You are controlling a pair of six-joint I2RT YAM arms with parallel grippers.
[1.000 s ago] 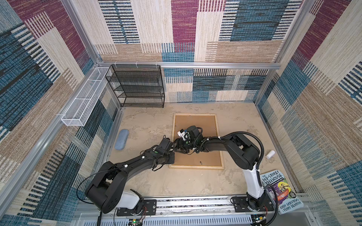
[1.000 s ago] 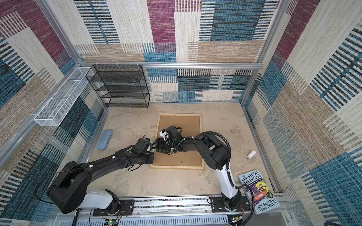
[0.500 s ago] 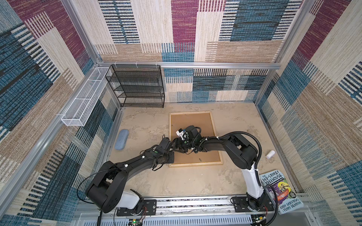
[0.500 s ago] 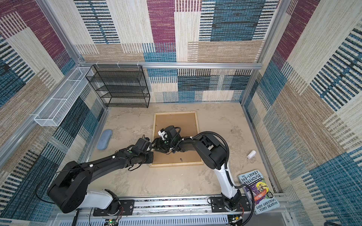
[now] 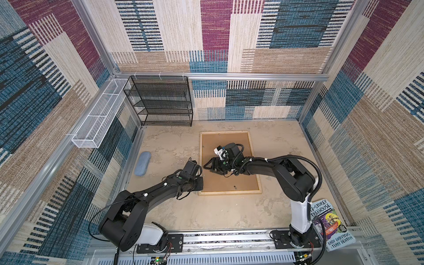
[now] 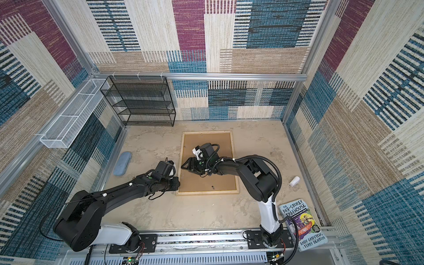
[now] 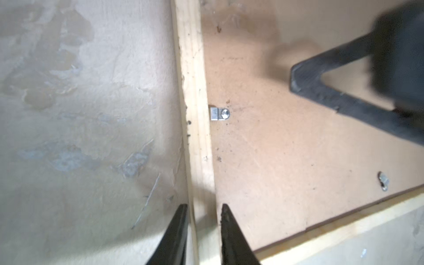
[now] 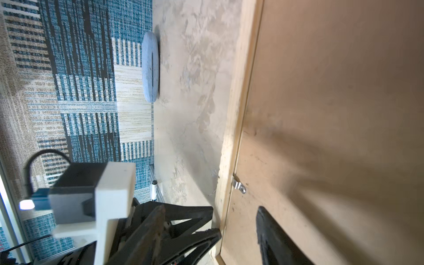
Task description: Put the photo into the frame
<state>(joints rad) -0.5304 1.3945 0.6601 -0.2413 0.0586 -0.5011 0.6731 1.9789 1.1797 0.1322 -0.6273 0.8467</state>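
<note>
Frame (image 5: 229,192) is lying flat on the table (image 5: 206,213), brown backing board (image 5: 229,146) uppermost. Left gripper (image 7: 203,207) is straddling its left rail, jaws slightly parted. Beyond, right gripper (image 5: 205,166) is sitting spread at the board's left edge, gripping nothing.

The left arm (image 5: 160,191) and right arm (image 5: 291,181) are matte black with rounded joints, each with a white lowest segment. Thin black cables run alongside under white ties, and a green dot marks each wrist. The left end effector (image 7: 204,206) ends in two tapering black fingers.
</note>
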